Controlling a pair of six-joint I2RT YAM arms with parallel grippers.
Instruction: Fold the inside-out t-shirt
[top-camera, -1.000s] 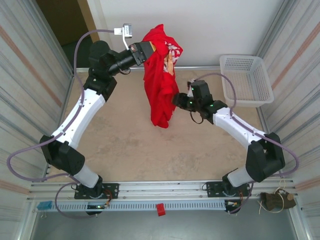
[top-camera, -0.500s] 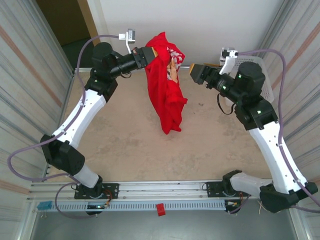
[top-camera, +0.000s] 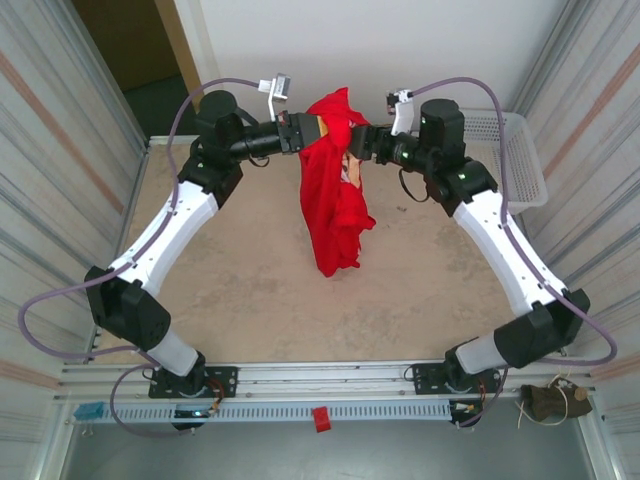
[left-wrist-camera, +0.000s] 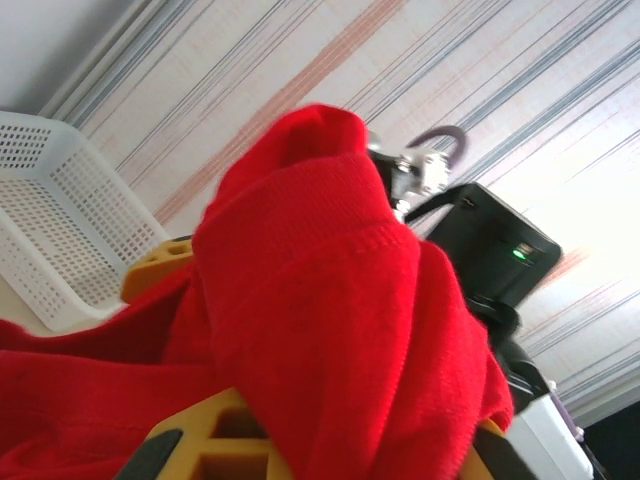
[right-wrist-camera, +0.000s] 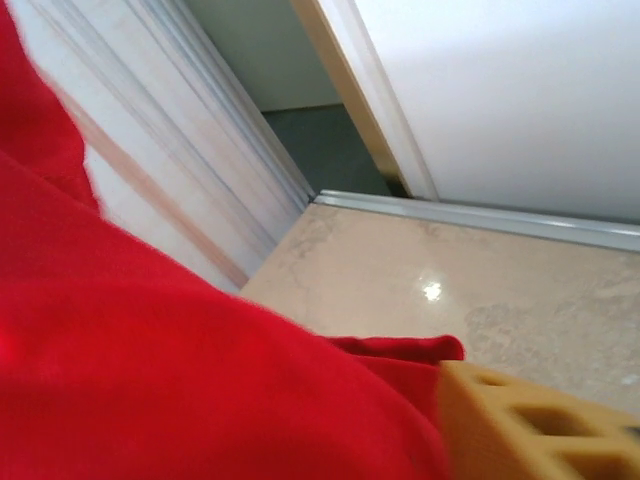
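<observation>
The red inside-out t-shirt (top-camera: 335, 215) hangs as a crumpled bunch above the back middle of the table, its lower end near the tabletop. My left gripper (top-camera: 318, 128) is shut on its top from the left. In the left wrist view red cloth (left-wrist-camera: 330, 300) drapes over the yellow fingers (left-wrist-camera: 200, 445). My right gripper (top-camera: 358, 142) meets the shirt's top from the right, close to the left one. In the right wrist view red fabric (right-wrist-camera: 150, 380) lies against one yellow finger (right-wrist-camera: 530, 425) and hides the other, so its grip is unclear.
A white lattice basket (top-camera: 522, 150) stands at the back right corner, partly behind the right arm, and shows as well in the left wrist view (left-wrist-camera: 60, 220). The beige tabletop (top-camera: 240, 260) is walled by striped panels left and right.
The right arm rose from the shirt's middle, swung out to the right, then came in to the shirt's top. The left gripper shifted slightly right with the shirt.
</observation>
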